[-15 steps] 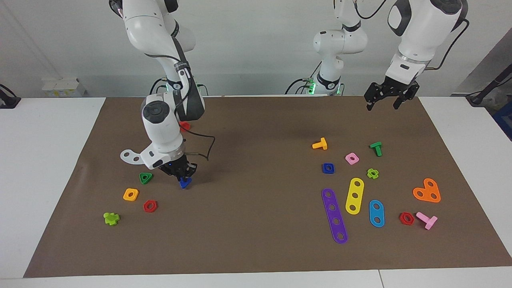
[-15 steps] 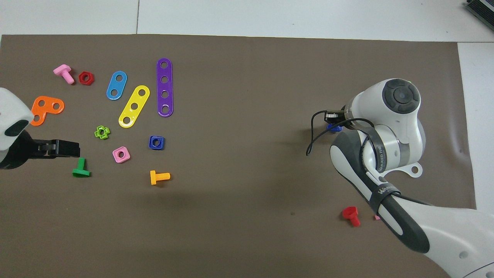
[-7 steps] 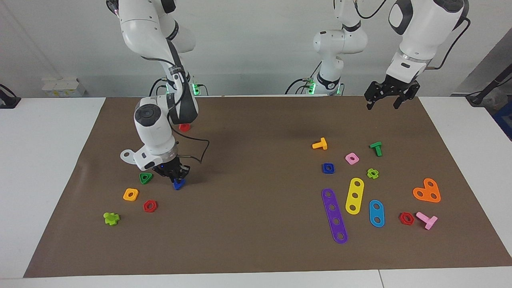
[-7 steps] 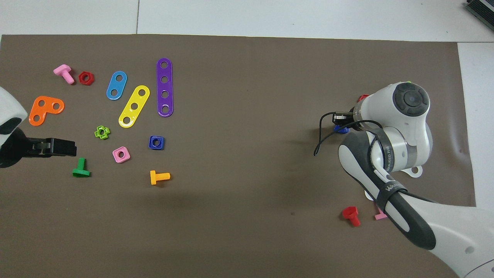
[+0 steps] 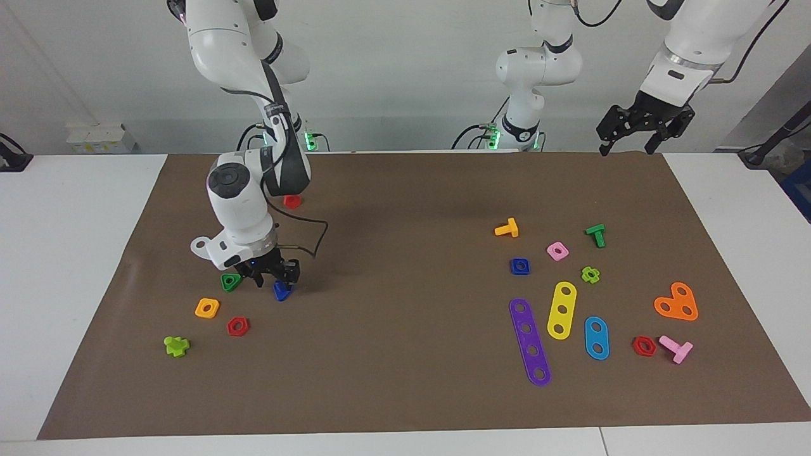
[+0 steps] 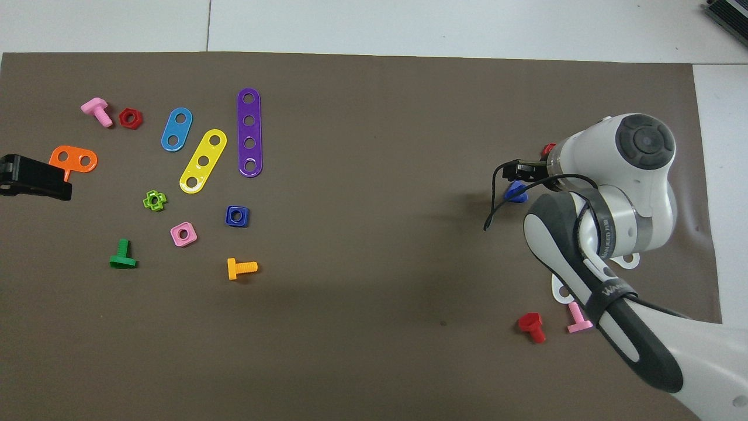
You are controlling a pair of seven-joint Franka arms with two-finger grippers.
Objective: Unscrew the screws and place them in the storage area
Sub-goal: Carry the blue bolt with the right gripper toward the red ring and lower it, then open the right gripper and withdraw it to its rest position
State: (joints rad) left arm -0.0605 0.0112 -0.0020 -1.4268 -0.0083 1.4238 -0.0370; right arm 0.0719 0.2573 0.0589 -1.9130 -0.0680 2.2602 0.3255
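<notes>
The royal-blue triangular-head screw (image 5: 282,290) lies on the bare brown mat (image 5: 355,329) toward the right arm's end of the table. This bare stretch serves as the storage area. My right gripper (image 5: 277,279) hangs just over the screw, open, with its fingers spread to either side of it. In the overhead view the screw (image 6: 516,191) peeks out beside the right gripper (image 6: 522,174). My left gripper (image 5: 637,134) is open and empty, raised high over the middle of the mat's depth at the left arm's end. It also shows in the overhead view (image 6: 35,176).
A green triangular nut (image 5: 230,282), an orange nut (image 5: 207,308), a red hex nut (image 5: 237,326) and a lime cross (image 5: 176,346) lie beside the screw. A red bolt (image 5: 292,201) lies nearer the robots. Strips, nuts and bolts such as the blue square nut (image 5: 519,266) fill the left arm's end.
My right gripper carried the blue screw toward the green nut, then opened and left it on the mat. My left gripper rose and swung outward toward its own end.
</notes>
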